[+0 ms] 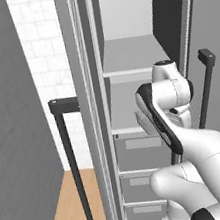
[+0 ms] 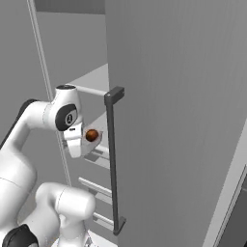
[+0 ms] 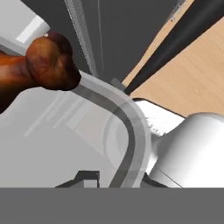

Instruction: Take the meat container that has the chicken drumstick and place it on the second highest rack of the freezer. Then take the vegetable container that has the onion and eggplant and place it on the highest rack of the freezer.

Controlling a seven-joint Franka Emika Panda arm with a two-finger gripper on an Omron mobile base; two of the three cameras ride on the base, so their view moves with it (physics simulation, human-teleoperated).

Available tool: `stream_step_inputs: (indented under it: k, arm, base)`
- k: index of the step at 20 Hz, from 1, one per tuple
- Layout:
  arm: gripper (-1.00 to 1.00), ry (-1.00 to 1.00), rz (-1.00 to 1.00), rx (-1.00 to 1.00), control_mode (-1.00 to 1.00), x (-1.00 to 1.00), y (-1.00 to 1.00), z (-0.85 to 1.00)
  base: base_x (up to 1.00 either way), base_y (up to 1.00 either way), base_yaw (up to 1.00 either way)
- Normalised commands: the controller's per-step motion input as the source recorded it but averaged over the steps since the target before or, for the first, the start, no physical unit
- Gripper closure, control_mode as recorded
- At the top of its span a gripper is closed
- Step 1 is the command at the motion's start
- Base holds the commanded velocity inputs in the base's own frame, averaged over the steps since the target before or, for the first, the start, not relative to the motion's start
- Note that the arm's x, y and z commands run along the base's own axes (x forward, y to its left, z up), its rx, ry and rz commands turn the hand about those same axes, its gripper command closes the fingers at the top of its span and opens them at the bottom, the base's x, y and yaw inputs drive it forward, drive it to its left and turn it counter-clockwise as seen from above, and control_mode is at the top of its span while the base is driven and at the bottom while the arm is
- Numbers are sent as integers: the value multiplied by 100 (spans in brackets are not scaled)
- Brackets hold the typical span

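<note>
meat container [image 3: 127, 118] (drumstick [image 3: 41, 65] inside) pinched at its rim by the nearly closed pincer [image 3: 118, 181].

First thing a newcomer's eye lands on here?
The brown chicken drumstick, close up in the hand view, lying in a clear meat container that the gripper holds. In the base views, the white arm reaches into the open freezer, amid its grey racks.

Chicken drumstick [image 3: 41, 65] inside the meat container [image 3: 127, 118] near its rim, container just in front of the freezer [image 1: 128, 53] racks, beside the door handle [image 2: 113, 159]
</note>
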Motion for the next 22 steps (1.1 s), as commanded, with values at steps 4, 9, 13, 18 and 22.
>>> stream_step_inputs:
  k: [4,9,13,18,22]
  arm:
    - [100,0,-27,0,-100,56,0,-38]
    - [100,0,-12,0,-100,72,-14,-23]
    - [100,0,-10,0,-100,67,-14,-29]
    - [100,0,-7,0,-100,53,-8,-52]
    - [100,0,-4,0,-100,36,-1,-55]
  base:
    - [0,0,0]
    - [0,0,0]
    - [0,0,0]
    - [0,0,0]
    - [0,0,0]
